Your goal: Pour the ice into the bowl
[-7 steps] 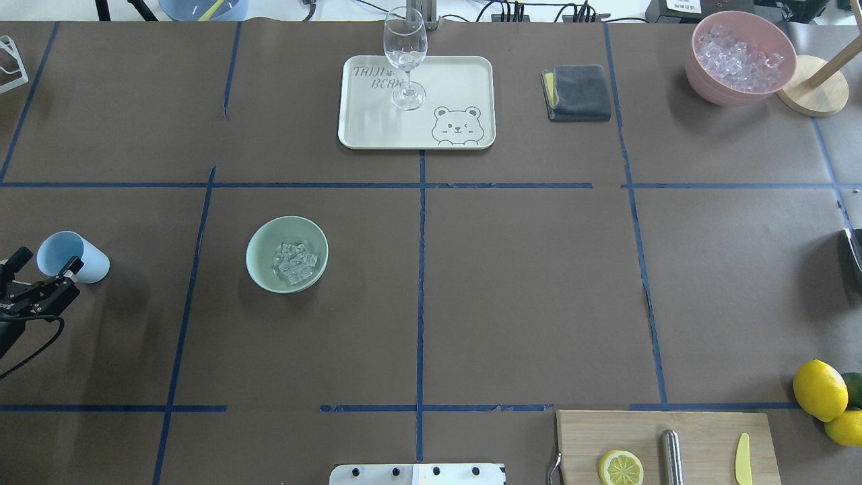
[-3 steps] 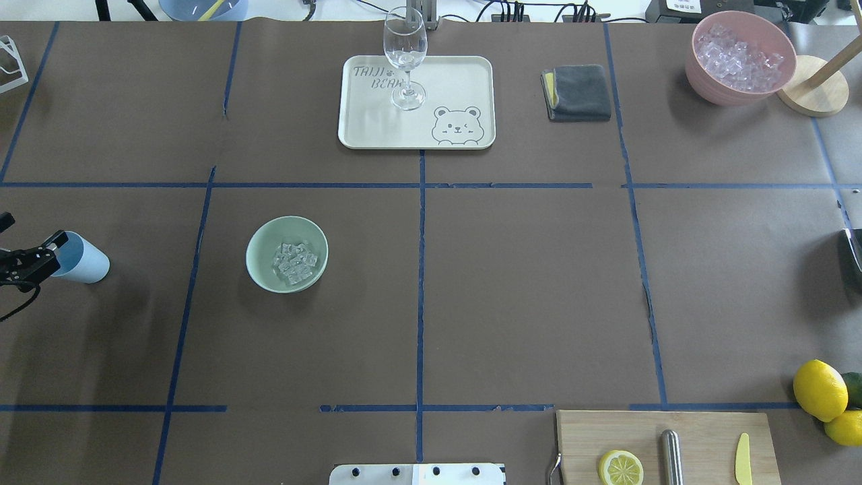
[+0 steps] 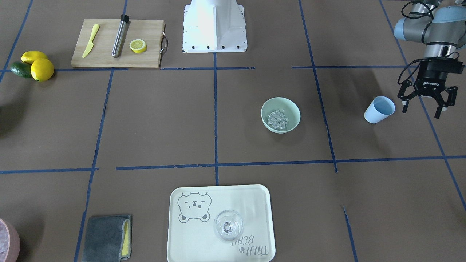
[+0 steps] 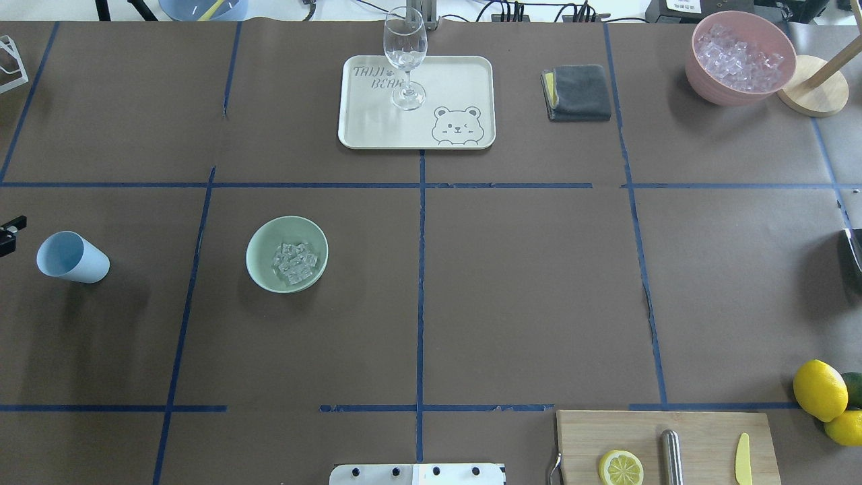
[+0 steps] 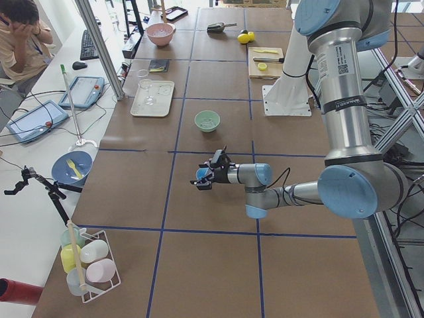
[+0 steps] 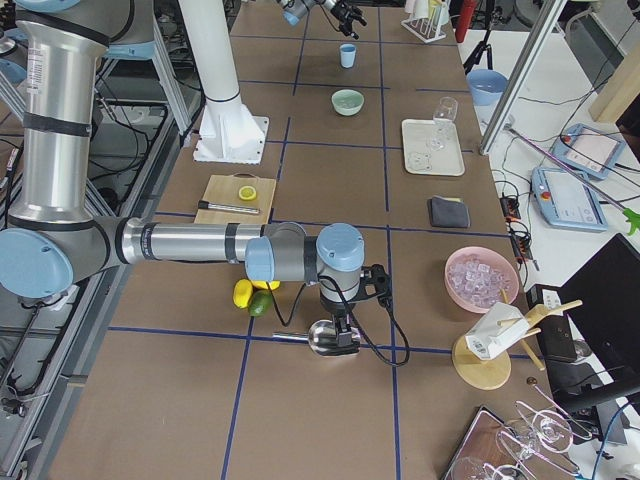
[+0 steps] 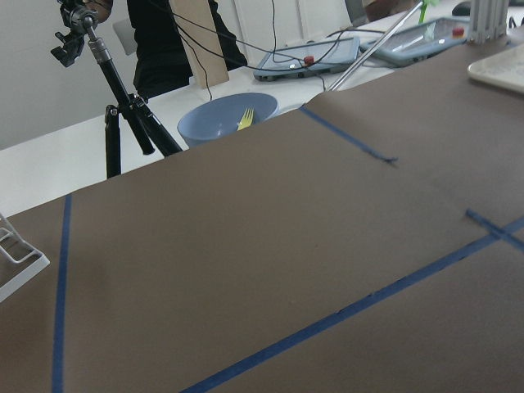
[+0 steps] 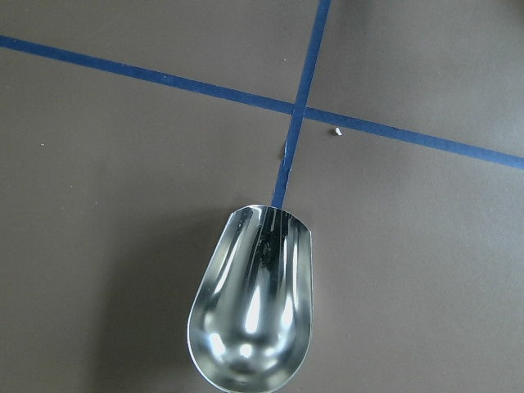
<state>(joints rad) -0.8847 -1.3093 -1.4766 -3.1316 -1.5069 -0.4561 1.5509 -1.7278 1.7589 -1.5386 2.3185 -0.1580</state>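
Note:
The mint-green bowl [image 4: 260, 259] stands left of the table's middle and holds the ice [image 4: 294, 261], a small heap of clear cubes; both also show in the front-facing view, the bowl [image 3: 293, 110] and the ice [image 3: 277, 119]. A light blue cup [image 4: 72, 257] stands upright and empty to its left. My left gripper [image 3: 422, 111] is open and empty, just beyond the cup [image 3: 379, 109] and apart from it. Only one fingertip reaches the overhead view's left edge. My right gripper [image 6: 340, 330] is far off at the table's right end, over a metal scoop [image 8: 252, 311]; it is open.
A cream tray [image 4: 458, 81] with a wine glass [image 4: 405, 57] sits at the back centre. A grey cloth [image 4: 576, 92] and a pink bowl [image 4: 700, 75] full of ice are at the back right. A cutting board [image 4: 707, 431] and lemons [image 4: 820, 389] are at the front right.
My left gripper has drawn back from the light blue cup, leftward and almost out of the overhead view. The cup, bowl and ice have not moved.

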